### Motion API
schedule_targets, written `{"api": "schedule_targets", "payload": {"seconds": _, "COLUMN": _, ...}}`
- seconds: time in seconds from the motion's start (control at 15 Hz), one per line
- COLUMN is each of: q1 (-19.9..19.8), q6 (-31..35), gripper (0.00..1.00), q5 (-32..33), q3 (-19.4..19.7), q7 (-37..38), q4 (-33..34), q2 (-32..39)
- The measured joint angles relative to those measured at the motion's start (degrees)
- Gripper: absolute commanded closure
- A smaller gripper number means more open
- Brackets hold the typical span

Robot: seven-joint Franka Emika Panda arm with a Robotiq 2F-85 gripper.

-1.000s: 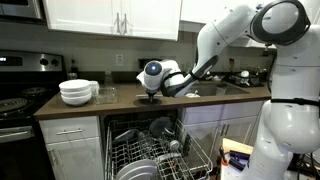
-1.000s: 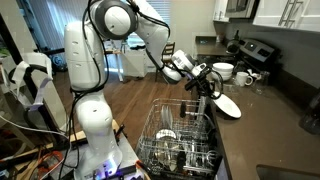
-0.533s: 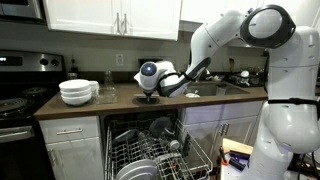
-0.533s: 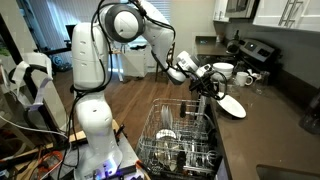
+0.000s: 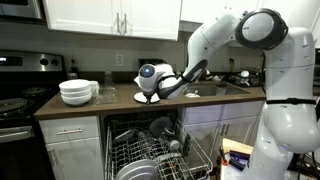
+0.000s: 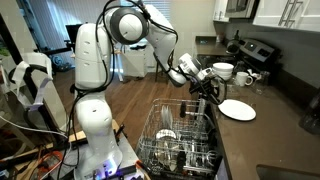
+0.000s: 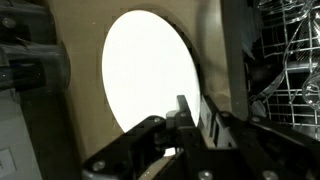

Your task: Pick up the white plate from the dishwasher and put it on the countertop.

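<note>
white plate (image 6: 237, 110) lies flat on countertop (image 6: 256, 138), inside its edges; hand (image 6: 211, 92) at the rim, cannot tell if gripping

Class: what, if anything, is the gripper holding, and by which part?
It cannot be told. The gripper sits at the rim of the white plate, which lies flat on the countertop.

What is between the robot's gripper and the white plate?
Nothing. In the wrist view the gripper reaches right to the rim of the white plate, with no gap showing.
</note>
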State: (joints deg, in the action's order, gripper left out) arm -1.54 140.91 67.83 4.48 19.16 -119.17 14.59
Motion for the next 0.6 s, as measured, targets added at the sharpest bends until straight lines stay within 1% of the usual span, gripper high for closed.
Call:
{"api": "schedule_targets", "payload": {"seconds": 0.07, "q1": 0.0, "q6": 0.0, "gripper": 0.57, "q5": -1.2, "q3": 0.0, "q7": -0.5, "q4": 0.0, "q2": 0.0}}
{"api": "schedule_targets", "payload": {"seconds": 0.27, "q1": 0.0, "q6": 0.0, "gripper": 0.51, "q5": -3.8, "q3": -0.1, "q7": -1.8, "q4": 0.0, "q2": 0.0}}
{"api": "schedule_targets", "payload": {"seconds": 0.4, "q1": 0.1, "q6": 0.0, "gripper": 0.57, "q5": -5.3, "q3": -0.5, "q7": -2.6, "q4": 0.0, "q2": -0.2}}
{"api": "schedule_targets", "payload": {"seconds": 0.47, "q1": 0.1, "q6": 0.0, "gripper": 0.51, "q5": -6.3, "q3": -0.8, "q7": -3.4, "q4": -0.1, "q2": -0.5}}
{"api": "schedule_targets", "payload": {"seconds": 0.53, "q1": 0.2, "q6": 0.0, "gripper": 0.57, "q5": -7.6, "q3": -1.1, "q7": -4.4, "q4": -0.2, "q2": -1.0}}
{"api": "schedule_targets", "payload": {"seconds": 0.6, "q1": 0.3, "q6": 0.0, "gripper": 0.61, "q5": -9.1, "q3": -1.5, "q7": -5.6, "q4": -0.5, "q2": -1.6}}
